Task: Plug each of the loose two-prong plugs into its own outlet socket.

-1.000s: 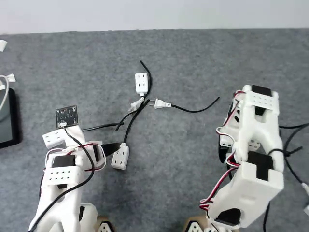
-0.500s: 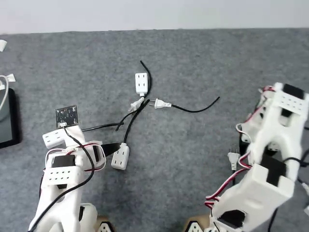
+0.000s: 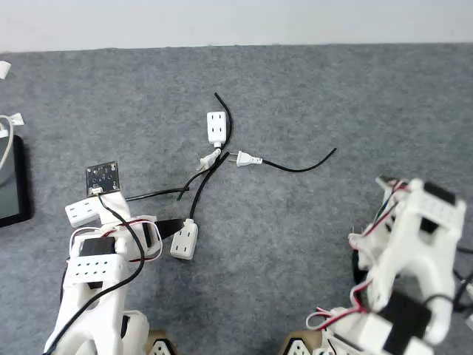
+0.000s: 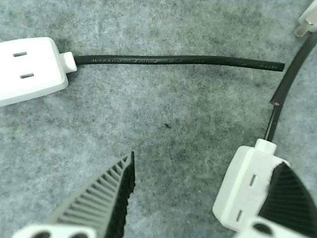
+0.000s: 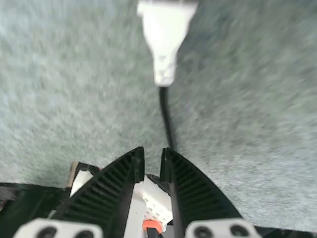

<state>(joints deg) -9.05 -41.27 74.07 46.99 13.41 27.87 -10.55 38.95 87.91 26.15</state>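
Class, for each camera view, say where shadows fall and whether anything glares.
High view: even light on the grey mat, no glare. Left wrist view: dark shadow where the cable meets the socket. Right wrist view: the white plug is brightest.

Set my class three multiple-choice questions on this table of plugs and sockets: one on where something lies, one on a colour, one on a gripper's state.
1. The mid-table plugs lie: A) close to the far socket; B) on a plate; C) in a basket.
2. The near socket is: A) black; B) white; C) red.
3. The right gripper is: A) wide open; B) shut on a socket; C) nearly shut, empty.
Key: A, they lie right beside that socket; B, its shell is white; C, it holds nothing, above the black cord of a white plug.
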